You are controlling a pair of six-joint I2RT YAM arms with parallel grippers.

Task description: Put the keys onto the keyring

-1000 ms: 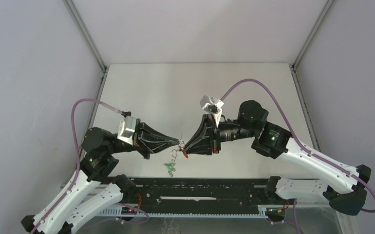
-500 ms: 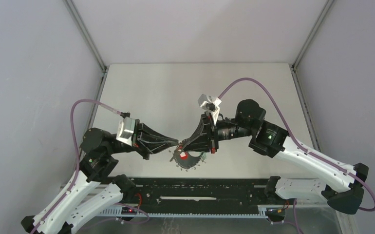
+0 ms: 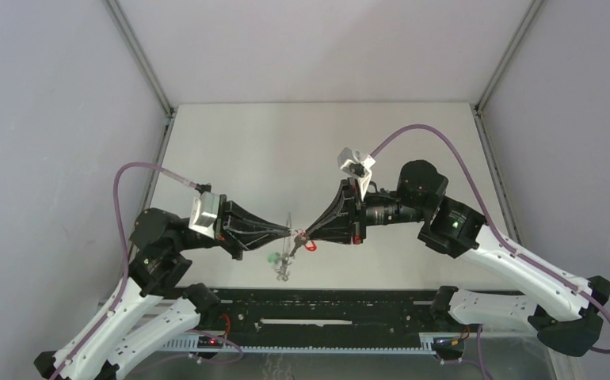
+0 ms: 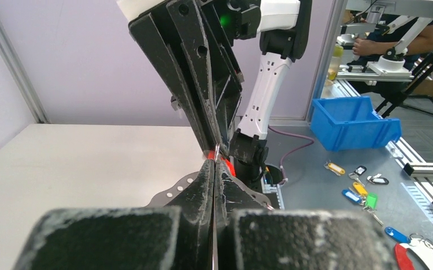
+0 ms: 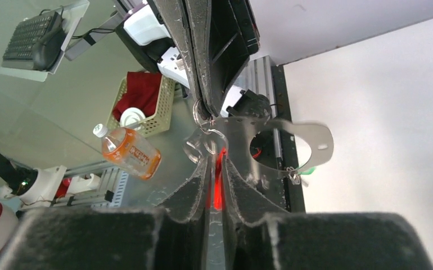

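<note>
My left gripper (image 3: pixel 290 233) and right gripper (image 3: pixel 305 234) meet tip to tip above the near part of the table (image 3: pixel 230 158). The left gripper (image 4: pixel 216 161) is shut on the thin metal ring of the keyring (image 4: pixel 217 151). The right gripper (image 5: pixel 215 160) is shut on the red-headed key (image 5: pixel 219 183), which also shows in the top view (image 3: pixel 310 245). In the right wrist view the ring (image 5: pixel 202 121) sits just in front of the left gripper's tips. The green-headed key (image 3: pixel 273 256) hangs below on the stiff, flat keyring (image 3: pixel 286 265) and also shows in the right wrist view (image 5: pixel 311 168).
A black rail (image 3: pixel 325 305) runs along the near table edge under the grippers. Grey walls enclose the table on three sides. Off the table are a blue bin (image 4: pixel 355 121), loose key tags (image 4: pixel 363 185), an orange bottle (image 5: pixel 127 151) and a basket (image 5: pixel 141 101).
The right gripper has rolled and shifted slightly right, with its wrist higher. The keyring swung in a blur half a second ago and now hangs below the tips. The left arm has barely moved.
</note>
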